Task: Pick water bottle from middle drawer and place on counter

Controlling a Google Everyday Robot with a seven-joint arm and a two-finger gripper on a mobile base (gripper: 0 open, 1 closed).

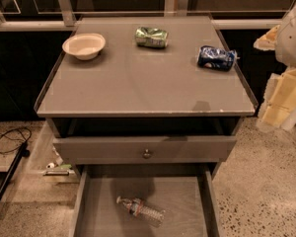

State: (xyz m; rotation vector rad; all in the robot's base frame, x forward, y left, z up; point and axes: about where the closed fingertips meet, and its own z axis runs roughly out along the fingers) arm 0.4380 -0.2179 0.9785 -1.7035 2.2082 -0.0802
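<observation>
The water bottle [141, 211] lies on its side on the floor of the open middle drawer [185, 201], at the bottom of the view, with its white cap pointing left. The grey counter [143, 83] lies above it. My gripper [280, 100], white and cream, hangs at the right edge of the view, beside the counter's right front corner. It is well above and to the right of the bottle and holds nothing that I can see.
On the counter stand a white bowl [84, 46] at the back left, a crushed green can [151, 37] at the back middle and a crushed blue can [216, 58] at the right. A closed drawer front with a round knob [147, 153] sits above the open drawer. A cable [10, 139] lies on the floor to the left.
</observation>
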